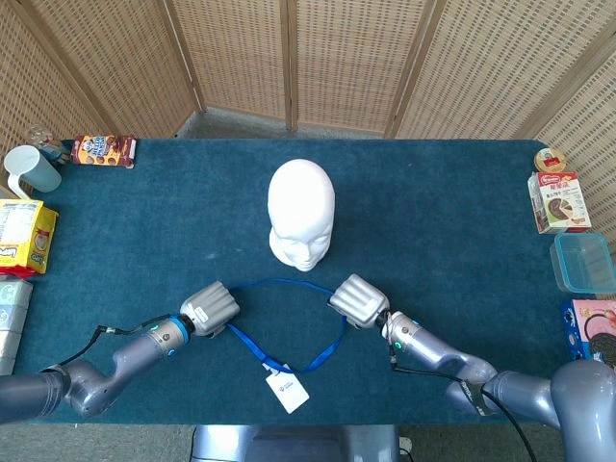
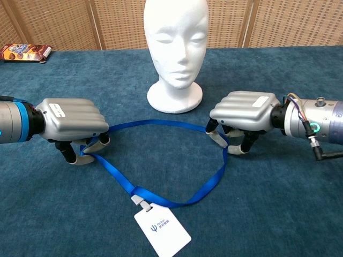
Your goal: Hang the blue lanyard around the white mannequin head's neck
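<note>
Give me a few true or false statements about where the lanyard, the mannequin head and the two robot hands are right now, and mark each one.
1. The blue lanyard already hangs around the white mannequin head's neck. False: it lies on the table in front of the head.
2. The left robot hand and the right robot hand each sit at one side of the lanyard loop. True.
3. The white badge lies behind the mannequin head. False: it lies at the near end of the lanyard, closest to the robot.
4. The mannequin head stands upright, facing the robot. True.
5. The left robot hand rests on the mannequin head. False: it is down at the strap, apart from the head.
</note>
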Robot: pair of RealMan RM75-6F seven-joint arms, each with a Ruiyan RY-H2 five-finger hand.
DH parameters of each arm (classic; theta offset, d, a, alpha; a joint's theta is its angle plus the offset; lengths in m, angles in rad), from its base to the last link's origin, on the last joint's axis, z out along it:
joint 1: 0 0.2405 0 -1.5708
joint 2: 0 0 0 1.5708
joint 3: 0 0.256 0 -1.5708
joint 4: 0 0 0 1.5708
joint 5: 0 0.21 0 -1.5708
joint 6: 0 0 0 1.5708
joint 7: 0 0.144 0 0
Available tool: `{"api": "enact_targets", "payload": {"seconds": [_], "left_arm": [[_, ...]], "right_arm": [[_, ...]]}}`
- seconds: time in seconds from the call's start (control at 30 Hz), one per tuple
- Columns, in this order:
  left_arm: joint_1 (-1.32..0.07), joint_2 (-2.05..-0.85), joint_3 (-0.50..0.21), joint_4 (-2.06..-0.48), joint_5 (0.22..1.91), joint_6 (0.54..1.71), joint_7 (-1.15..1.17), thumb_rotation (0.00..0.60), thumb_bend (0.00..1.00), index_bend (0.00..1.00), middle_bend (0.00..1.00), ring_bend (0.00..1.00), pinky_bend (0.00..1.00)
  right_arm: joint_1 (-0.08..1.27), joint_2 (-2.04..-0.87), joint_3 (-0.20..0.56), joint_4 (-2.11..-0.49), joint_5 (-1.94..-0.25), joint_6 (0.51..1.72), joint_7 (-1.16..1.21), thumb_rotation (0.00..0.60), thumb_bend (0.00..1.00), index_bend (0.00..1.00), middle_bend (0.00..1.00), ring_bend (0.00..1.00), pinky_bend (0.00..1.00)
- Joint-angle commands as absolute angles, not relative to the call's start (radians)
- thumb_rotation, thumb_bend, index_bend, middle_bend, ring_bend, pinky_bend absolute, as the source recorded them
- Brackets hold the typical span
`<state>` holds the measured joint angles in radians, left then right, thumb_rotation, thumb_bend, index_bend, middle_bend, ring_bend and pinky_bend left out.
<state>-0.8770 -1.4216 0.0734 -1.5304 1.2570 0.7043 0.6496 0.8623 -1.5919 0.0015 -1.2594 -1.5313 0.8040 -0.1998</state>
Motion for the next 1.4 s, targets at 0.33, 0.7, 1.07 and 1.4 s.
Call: {"api": "enact_targets", "payload": {"seconds": [0.33,0.7,1.07,1.4], "left_arm": [[-0.869,-1.413,0.069,-1.540,1.266,0.733,0.617,0.493,0.46,0.66,1.00,1.00,1.00],[-0.827,-1.323,0.038,-1.635,1.355,0.851,0.486,0.492,0.46,0.66,1.00,1.00,1.00],[-0.817,-1.209,-0.012,-1.758,1.417,0.929,0.436,0.493,0.46,0.66,1.00,1.00,1.00],[-0.796,-1.088,-0.077,-1.873,1.455,1.017,0.384,0.493,0.47,0.66,1.00,1.00,1.00]], "right_arm": [[0.844,-1.586,0.006,-1.268,-1.522,0.828,-0.179,0.600,0.46,0.72,1.00,1.00,1.00],[0.789,-1.495,0.035,-1.396,-1.503,0.924,-0.101,0.600,0.46,0.73,1.00,1.00,1.00],[0.764,-1.367,0.084,-1.556,-1.498,0.992,-0.049,0.600,0.46,0.73,1.00,1.00,1.00],[0.754,-1.227,0.156,-1.688,-1.472,1.032,0.008,0.600,0.46,0.74,1.00,1.00,1.00]]}}
